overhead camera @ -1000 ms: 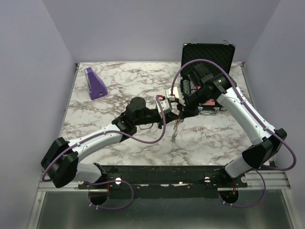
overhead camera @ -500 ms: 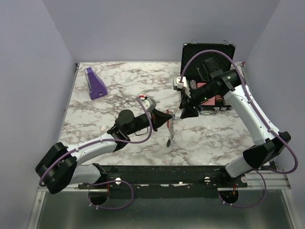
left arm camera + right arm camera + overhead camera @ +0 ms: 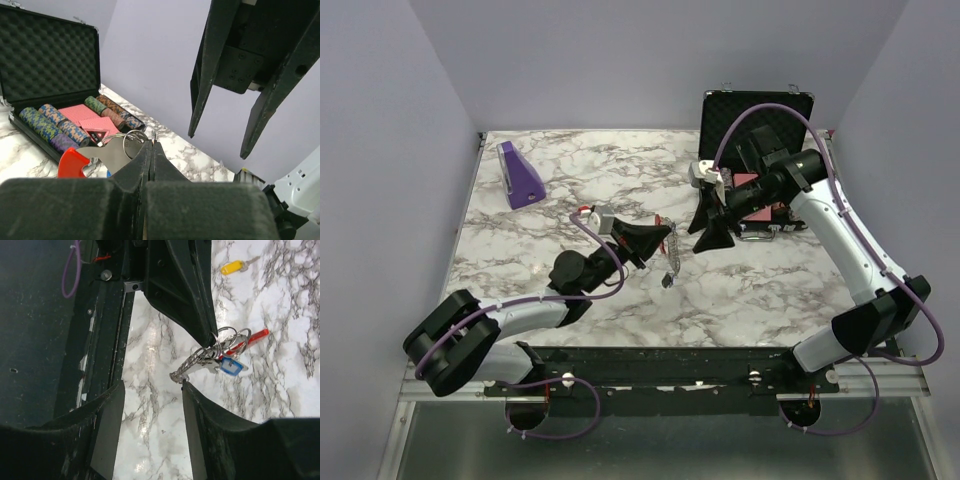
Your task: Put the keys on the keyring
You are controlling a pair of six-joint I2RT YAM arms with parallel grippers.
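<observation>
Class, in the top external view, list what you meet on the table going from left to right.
purple wedge block → left gripper → right gripper → open black case

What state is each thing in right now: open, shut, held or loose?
Left gripper: shut on the keyring.
Right gripper: open, empty.
Keyring: held up, keys dangling from it.
Yellow key: loose on the table, not on the ring.
Case: lid open, chips inside.

Marble table (image 3: 570, 180): purple wedge (image 3: 520, 175) far-left, open black case (image 3: 755, 110) far-right, yellow-headed key (image 3: 234, 267) lying loose.
</observation>
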